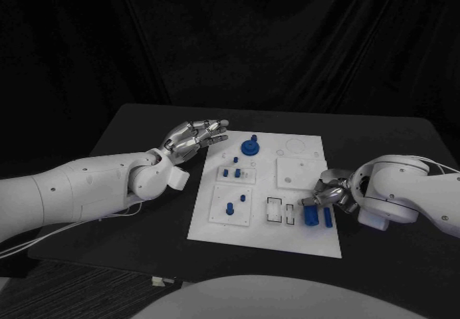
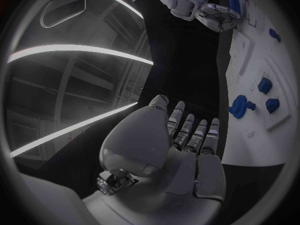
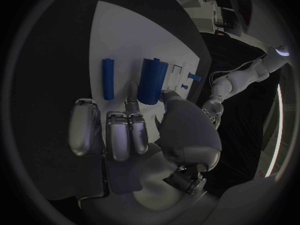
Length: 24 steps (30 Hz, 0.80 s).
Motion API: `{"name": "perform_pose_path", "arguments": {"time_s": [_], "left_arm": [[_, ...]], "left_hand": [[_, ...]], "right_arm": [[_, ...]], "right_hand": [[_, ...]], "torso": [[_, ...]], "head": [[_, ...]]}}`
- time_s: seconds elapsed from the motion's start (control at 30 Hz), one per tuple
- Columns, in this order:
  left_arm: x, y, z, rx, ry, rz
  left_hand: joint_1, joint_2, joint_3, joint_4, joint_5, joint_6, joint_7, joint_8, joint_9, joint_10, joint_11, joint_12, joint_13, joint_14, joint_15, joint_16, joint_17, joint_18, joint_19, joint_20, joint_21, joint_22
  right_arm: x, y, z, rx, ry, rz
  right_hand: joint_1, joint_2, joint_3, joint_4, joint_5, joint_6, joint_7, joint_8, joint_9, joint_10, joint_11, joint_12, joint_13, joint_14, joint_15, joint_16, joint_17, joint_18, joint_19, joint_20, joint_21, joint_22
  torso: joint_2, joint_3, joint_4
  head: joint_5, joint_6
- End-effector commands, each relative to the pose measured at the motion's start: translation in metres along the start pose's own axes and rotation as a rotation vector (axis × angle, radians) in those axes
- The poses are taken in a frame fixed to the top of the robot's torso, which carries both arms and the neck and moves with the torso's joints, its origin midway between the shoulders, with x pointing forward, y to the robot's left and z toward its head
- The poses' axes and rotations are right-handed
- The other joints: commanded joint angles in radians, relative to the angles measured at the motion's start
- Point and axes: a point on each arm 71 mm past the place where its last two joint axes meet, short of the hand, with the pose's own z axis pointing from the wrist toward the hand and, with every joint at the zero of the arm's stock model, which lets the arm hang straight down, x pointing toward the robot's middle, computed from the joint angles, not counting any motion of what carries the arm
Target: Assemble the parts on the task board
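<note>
Step in hand, as I judge it: picking up a loose part at the board's near right corner. The right hand (image 1: 331, 196) sits at the right edge of the board (image 1: 297, 174), fingers curled down beside the thick cylinder (image 1: 310, 216). In the right wrist view a fingertip and the thumb reach the thick cylinder (image 3: 152, 80), touching or almost so; can't tell if it is gripped yet, and it seems to lie flat on the board. A thin rod (image 1: 328, 217) lies just beside it, nearer the board's edge, untouched.

The left hand (image 1: 195, 137) hovers at the board's far left edge, fingers spread, holding nothing, close to the round knob part (image 1: 250, 147) but apart from it.

Other parts: small pegs (image 1: 231, 173) stand in a plate mid-left, and two more pegs stand in a plate below them. Slots (image 1: 276, 211) sit empty just left of the cylinder.

Next move probably calls for closing thumb and finger firmly round the cylinder, lifting it clear without nudging the rod, then turning it to match its seat. Which seat, can't tell.

Board rests on the black bench (image 1: 143, 133).

Writing or brands: none readable.
</note>
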Motion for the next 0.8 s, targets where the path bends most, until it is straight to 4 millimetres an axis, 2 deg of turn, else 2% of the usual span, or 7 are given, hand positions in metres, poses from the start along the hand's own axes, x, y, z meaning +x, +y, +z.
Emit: {"name": "perform_pose_path", "arguments": {"time_s": [0.03, 0.17, 0.23, 0.47, 0.53, 0.7, 0.8], "left_arm": [[0.001, 0.0, 0.001, 0.01, 0.009, -0.015], [0.001, 0.0, 0.001, 0.008, 0.009, -0.015], [0.001, 0.0, 0.001, 0.007, 0.01, -0.015], [0.002, 0.001, 0.002, 0.007, 0.013, -0.017], [0.003, 0.001, 0.002, 0.007, 0.014, -0.018], [0.003, 0.001, 0.002, 0.007, 0.015, -0.019], [0.003, 0.001, 0.002, 0.007, 0.014, -0.018]], "left_hand": [[-0.001, 0.005, 0.008, 0.0, 0.006, 0.007, 0.039, 0.004, 0.001, 0.007, 0.003, 0.004, 0.002, 0.006, 0.001, 0.004, 0.001, 0.003, -0.007, -0.001, -0.006, -0.001], [0.0, 0.005, 0.009, 0.0, 0.007, 0.007, 0.04, 0.005, 0.001, 0.007, 0.003, 0.005, 0.002, 0.007, 0.001, 0.005, 0.001, 0.003, -0.007, -0.001, -0.006, -0.001], [0.0, 0.005, 0.009, 0.0, 0.007, 0.007, 0.04, 0.005, 0.001, 0.007, 0.003, 0.005, 0.002, 0.007, 0.001, 0.005, 0.001, 0.003, -0.007, -0.001, -0.006, -0.001], [0.001, 0.004, 0.01, -0.001, 0.007, 0.007, 0.04, 0.005, 0.001, 0.008, 0.003, 0.005, 0.002, 0.007, 0.002, 0.005, 0.001, 0.003, -0.005, -0.001, -0.005, 0.002], [0.001, 0.004, 0.01, -0.001, 0.007, 0.006, 0.04, 0.005, 0.001, 0.007, 0.003, 0.004, 0.002, 0.006, 0.002, 0.004, 0.001, 0.004, -0.005, -0.001, -0.005, 0.002], [0.001, 0.004, 0.01, -0.001, 0.007, 0.006, 0.04, 0.005, 0.001, 0.007, 0.003, 0.004, 0.002, 0.006, 0.002, 0.004, 0.001, 0.004, -0.005, -0.001, -0.005, 0.002], [0.001, 0.004, 0.011, -0.001, 0.007, 0.006, 0.04, 0.005, 0.001, 0.007, 0.003, 0.004, 0.001, 0.006, 0.002, 0.004, 0.001, 0.004, -0.005, -0.001, -0.005, 0.001]], "right_arm": [[-0.002, 0.004, -0.003, -0.025, 0.0, 0.12], [-0.002, 0.011, -0.002, -0.042, 0.006, 0.126], [-0.001, 0.015, -0.001, -0.05, 0.014, 0.123], [0.003, 0.031, 0.004, -0.072, 0.036, 0.105], [0.004, 0.034, 0.005, -0.074, 0.043, 0.098], [0.007, 0.041, 0.009, -0.077, 0.061, 0.083], [0.011, 0.045, 0.011, -0.076, 0.075, 0.074]], "right_hand": [[-0.01, 0.009, 0.124, -0.117, 0.0, 0.003, -0.007, 0.005, 0.003, 0.106, -0.011, 0.002, 0.263, 0.103, -0.006, 0.003, 0.263, 0.013, 0.011, -0.003, -0.006, 0.184], [-0.024, 0.008, 0.131, -0.119, -0.024, 0.002, -0.007, 0.006, 0.01, 0.106, -0.011, 0.002, 0.263, 0.103, -0.006, 0.003, 0.263, 0.013, 0.011, -0.003, -0.007, 0.184], [-0.035, 0.008, 0.135, -0.12, -0.053, 0.0, -0.007, 0.006, 0.015, 0.106, -0.01, 0.002, 0.263, 0.103, -0.005, 0.003, 0.263, 0.013, 0.011, -0.003, -0.009, 0.183], [-0.044, 0.013, 0.142, -0.122, -0.087, -0.005, -0.005, 0.003, 0.022, 0.106, -0.009, 0.002, 0.263, 0.103, -0.005, 0.003, 0.263, 0.013, 0.011, -0.002, -0.009, 0.184], [-0.055, 0.014, 0.14, -0.118, -0.126, -0.006, -0.004, 0.002, 0.026, 0.106, -0.008, 0.002, 0.263, 0.103, -0.003, 0.003, 0.263, 0.013, 0.011, -0.001, -0.01, 0.184], [-0.056, 0.016, 0.142, -0.12, -0.144, -0.009, -0.004, 0.0, 0.028, 0.106, -0.007, 0.002, 0.263, 0.103, -0.003, 0.003, 0.263, 0.013, 0.011, -0.001, -0.01, 0.184], [-0.057, 0.021, 0.146, -0.122, -0.171, -0.019, 0.0, -0.009, 0.027, 0.106, -0.005, 0.002, 0.263, 0.103, -0.001, 0.003, 0.263, 0.014, 0.011, 0.001, -0.014, 0.183]], "torso": [[0.0, 0.0001, -0.0008], [0.0, 0.0002, -0.0002], [0.0, 0.0002, 0.0001], [0.0, 0.0001, -0.0001], [0.001, 0.0, 0.0002], [0.002, -0.0003, 0.001], [0.002, -0.0003, 0.0014]], "head": [[-0.001, 0.0], [-0.003, 0.0], [-0.001, 0.0], [0.003, 0.0], [0.003, 0.0], [0.006, 0.0], [0.006, 0.0]]}}
